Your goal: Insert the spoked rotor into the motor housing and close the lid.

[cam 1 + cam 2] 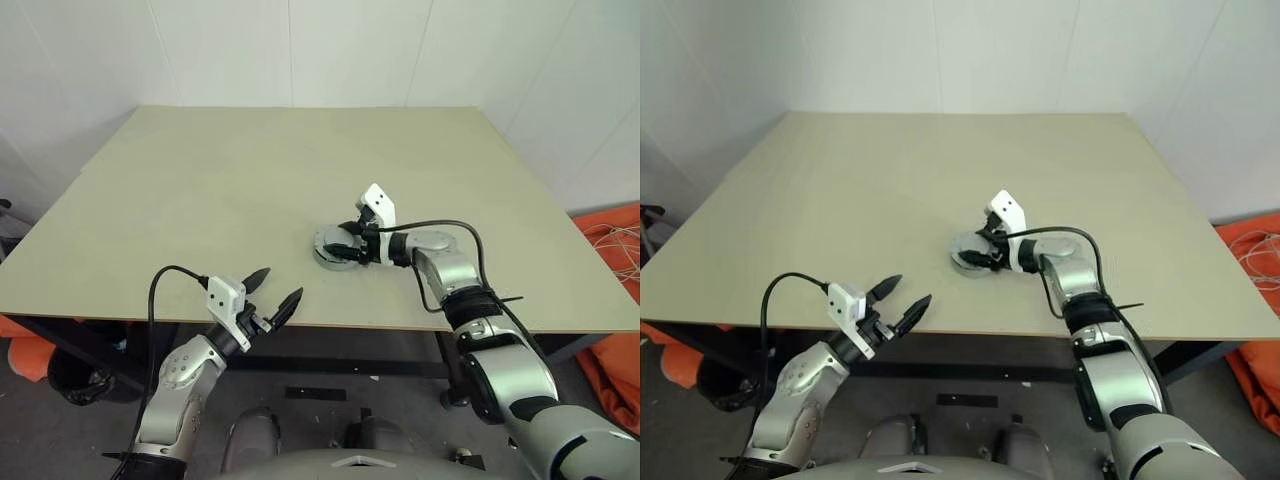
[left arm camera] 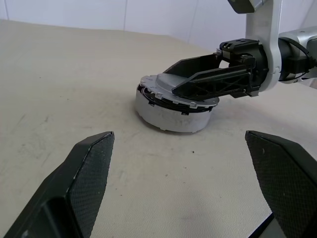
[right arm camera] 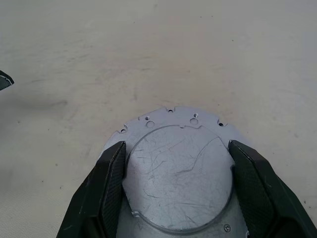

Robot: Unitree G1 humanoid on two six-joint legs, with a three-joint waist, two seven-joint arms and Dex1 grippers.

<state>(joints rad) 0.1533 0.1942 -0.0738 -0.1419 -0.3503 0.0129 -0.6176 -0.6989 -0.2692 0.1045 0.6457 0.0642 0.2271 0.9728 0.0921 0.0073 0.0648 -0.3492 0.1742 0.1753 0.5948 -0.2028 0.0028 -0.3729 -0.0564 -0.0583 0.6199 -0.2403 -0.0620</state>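
Sitting mid-table (image 1: 200,200) with bare room all around, the lid (image 3: 178,173) lies between the right gripper (image 2: 198,82) fingers, perhaps touching; left gripper (image 1: 275,293) gapes empty at the lower-left edge.

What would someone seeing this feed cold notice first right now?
The right gripper, reaching across the tan table, its two black fingers spread either side of the lid. The lid sits tilted on the round motor housing near the table's middle front, one edge raised, not yet flush. The left gripper hangs open at the table's near edge, holding nothing.
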